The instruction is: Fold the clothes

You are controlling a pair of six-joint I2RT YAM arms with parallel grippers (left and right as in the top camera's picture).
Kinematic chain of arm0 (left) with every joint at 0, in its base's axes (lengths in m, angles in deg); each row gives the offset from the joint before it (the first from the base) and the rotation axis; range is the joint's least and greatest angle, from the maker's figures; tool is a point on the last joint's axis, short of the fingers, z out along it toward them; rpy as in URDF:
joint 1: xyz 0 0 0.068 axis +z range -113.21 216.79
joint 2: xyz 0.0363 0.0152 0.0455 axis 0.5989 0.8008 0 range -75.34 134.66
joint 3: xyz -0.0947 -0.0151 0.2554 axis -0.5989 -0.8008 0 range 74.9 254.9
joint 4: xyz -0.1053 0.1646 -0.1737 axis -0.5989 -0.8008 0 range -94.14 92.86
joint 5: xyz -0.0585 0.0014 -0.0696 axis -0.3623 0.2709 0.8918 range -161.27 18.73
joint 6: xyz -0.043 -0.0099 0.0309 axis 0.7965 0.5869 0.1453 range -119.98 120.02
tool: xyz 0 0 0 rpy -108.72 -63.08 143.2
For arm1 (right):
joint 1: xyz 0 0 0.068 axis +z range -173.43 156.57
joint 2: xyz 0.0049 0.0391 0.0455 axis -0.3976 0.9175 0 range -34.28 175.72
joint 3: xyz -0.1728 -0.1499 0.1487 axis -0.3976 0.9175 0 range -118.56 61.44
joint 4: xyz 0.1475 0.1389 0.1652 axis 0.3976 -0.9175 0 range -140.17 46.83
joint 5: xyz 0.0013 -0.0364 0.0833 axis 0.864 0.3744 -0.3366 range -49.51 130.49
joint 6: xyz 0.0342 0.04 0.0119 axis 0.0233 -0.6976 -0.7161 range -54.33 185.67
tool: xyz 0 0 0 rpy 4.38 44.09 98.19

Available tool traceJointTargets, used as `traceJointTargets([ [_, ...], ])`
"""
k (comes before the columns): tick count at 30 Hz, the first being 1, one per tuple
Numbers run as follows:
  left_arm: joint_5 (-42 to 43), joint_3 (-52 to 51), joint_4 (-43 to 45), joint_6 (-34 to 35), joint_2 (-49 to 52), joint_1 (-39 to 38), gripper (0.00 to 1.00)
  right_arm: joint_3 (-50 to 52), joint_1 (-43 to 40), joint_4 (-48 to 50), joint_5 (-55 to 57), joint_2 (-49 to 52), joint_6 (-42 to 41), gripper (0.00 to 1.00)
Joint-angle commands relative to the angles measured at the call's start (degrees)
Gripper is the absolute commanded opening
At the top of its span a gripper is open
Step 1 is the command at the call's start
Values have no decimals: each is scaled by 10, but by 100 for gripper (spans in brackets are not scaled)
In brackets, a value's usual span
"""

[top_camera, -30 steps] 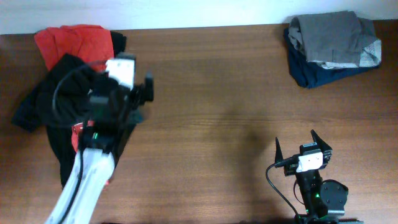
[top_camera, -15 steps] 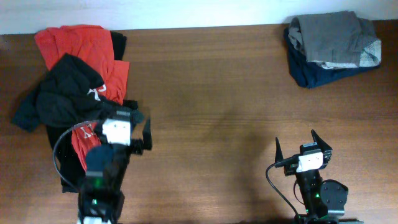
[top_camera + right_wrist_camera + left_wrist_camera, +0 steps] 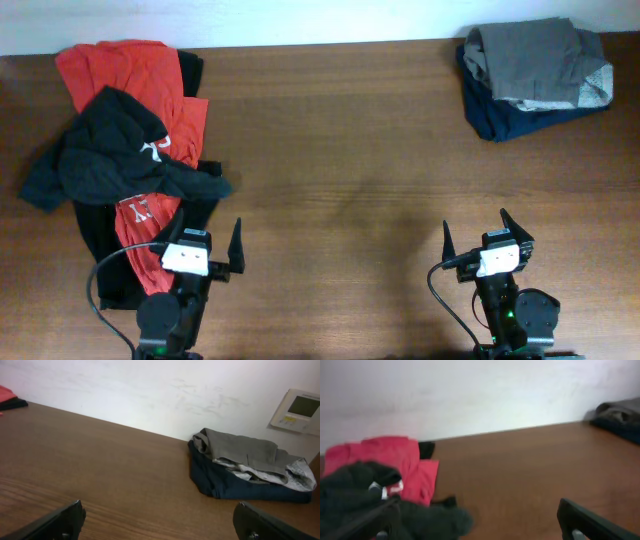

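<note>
Since both pincers are raised well above the table at the near edge with jaws spread and nothing between them, you have a free choice of first hold. Left pincer (image 3: 200,245) is just beside the heap; right pincer (image 3: 480,240) is well apart from any cloth.

Clothes, far-left corner: red shirt (image 3: 130,75) underneath, black shirt (image 3: 105,155) with white print crumpled over it, more red and black trailing toward the left pincer. Far-right corner: grey shorts (image 3: 535,60) lying bunched on a navy folded garment (image 3: 500,120), pale speckled lining showing at one side.

Handling, judged:
- Light, limp, no stiffness; anything lifted will sag and bunch.
- Layers overlap, so a deep pinch likely drags two garments at once. Take the black shirt first, since it lies on top.
- Pinch a free edge or corner, a hem or shoulder, not the middle of a fold.
- For the shorts, the waistband looks like the firmest hold.

Surface (image 3: 340,150): brown wood grain, smooth-looking; cloth should slide, which helps when you drag a garment flat. The middle stretch between the heaps shows only wood.

Room: plain white wall (image 3: 150,390) behind; small wall panel (image 3: 298,410) above the shorts.
</note>
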Motion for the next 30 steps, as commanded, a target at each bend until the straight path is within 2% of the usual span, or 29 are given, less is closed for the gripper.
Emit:
traceJointTargets([
  [1, 9, -10, -33, 3, -54, 13, 99, 5, 2, 0, 9, -6, 2, 99],
  [13, 10, -22, -137, 3, -185, 25, 99, 5, 2, 0, 9, -6, 2, 99],
  [30, 4, -22, -162, 3, -183, 42, 99, 5, 2, 0, 9, -6, 2, 98],
])
